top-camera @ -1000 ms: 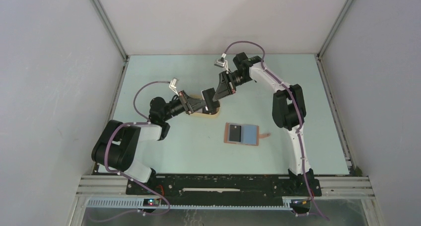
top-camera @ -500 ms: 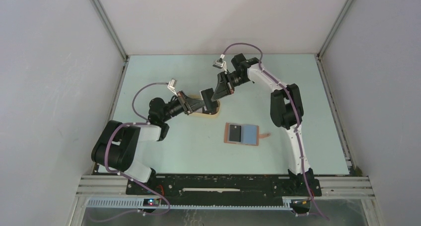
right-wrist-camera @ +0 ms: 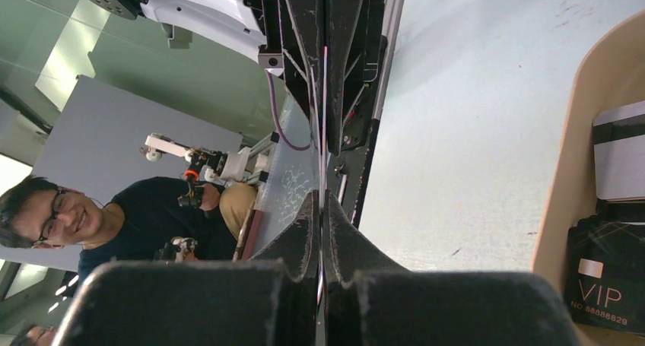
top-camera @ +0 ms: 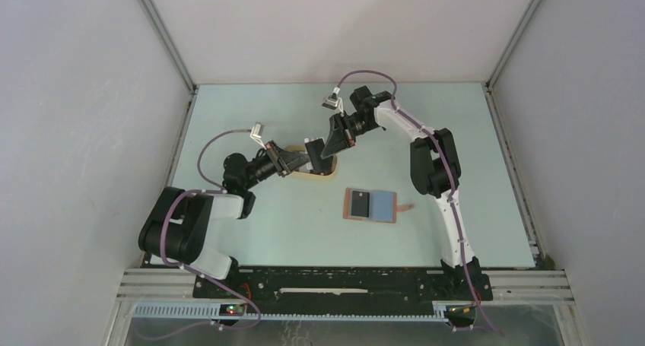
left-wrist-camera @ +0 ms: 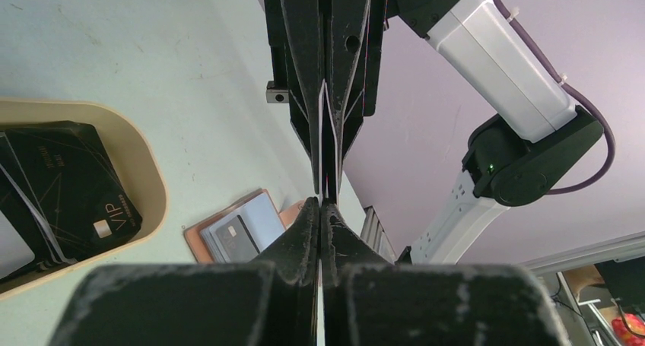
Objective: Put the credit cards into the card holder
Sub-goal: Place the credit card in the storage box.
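Grey walls stand around a pale green table (top-camera: 289,232). A beige tray (top-camera: 323,175) sits in the middle of the table, a bit toward the far edge. Right above the tray, the two arms meet tip to tip. The left gripper (top-camera: 306,160) reaches in from the left edge side. The right gripper (top-camera: 322,151) reaches in from the far right corner side.

One thin card (left-wrist-camera: 328,188) is held flat between them. Both pairs of jaws are pressed shut on this same card, one pair at each side. So the card is up in the air and touches nothing else. I think its short side runs from one pair of jaws to the other. Its dark face shows from above.

More credit cards lie flat in the tray. One is a black card (left-wrist-camera: 72,182) and one is a whitish card (right-wrist-camera: 620,160).

The card holder (top-camera: 371,206) lies open and flat on the table. From the jaws it lies toward the near edge and a little toward the right edge. Its long side runs from left to right. Its small tab (top-camera: 406,207) points at the right edge. A dark card (top-camera: 360,204) already sits in its left half.

The right arm looks a bit nearer to the card holder. I guess one pair of jaws must let go before the card can travel there. The card is already held flat, so it can slide into a pocket.
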Available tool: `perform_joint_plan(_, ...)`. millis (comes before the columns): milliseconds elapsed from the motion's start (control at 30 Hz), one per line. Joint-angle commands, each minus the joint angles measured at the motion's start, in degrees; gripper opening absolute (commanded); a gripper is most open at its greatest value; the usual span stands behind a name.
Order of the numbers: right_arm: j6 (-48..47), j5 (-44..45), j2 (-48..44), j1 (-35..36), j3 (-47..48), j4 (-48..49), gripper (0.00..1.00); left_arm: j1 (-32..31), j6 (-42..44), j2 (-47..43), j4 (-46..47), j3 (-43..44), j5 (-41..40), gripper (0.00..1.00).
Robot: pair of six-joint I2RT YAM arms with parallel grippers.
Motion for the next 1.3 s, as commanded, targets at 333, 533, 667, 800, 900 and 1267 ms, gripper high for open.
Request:
perform_joint_plan(333,-0.4,-4.3,0.9,0.3,1.6,-1.5,0.01,4.7,-3.3,-2.9,10.1,-2.5,-4.0,0.00)
perform_joint_plan(533,-0.6,-4.3,1.3,0.6,1.6,-1.7,0.01,5.3,-4.7,-2.7,11.7,-2.2,-3.2,0.00)
perform_joint_plan(667,-0.7,-4.5,1.6,0.8,1.7,-1.7,0.01,5.9,-5.4,-3.2,11.7,-1.6,-3.0,0.00)
perform_joint_plan(800,-0.8,-4.4,1.6,1.0,1.6,-1.8,0.01,6.7,-6.0,-3.2,11.8,-0.9,-3.1,0.00)
perform_joint_plan(900,-0.9,-4.0,1.5,1.0,1.7,-1.8,0.00,7.5,-6.2,-3.2,11.8,-0.2,-3.3,0.00)
perform_joint_plan(1267,-0.1,11.3,-2.7,-0.5,0.5,3.5,0.00,12.0,3.9,-13.7,-5.5,0.6,-4.8,0.00)
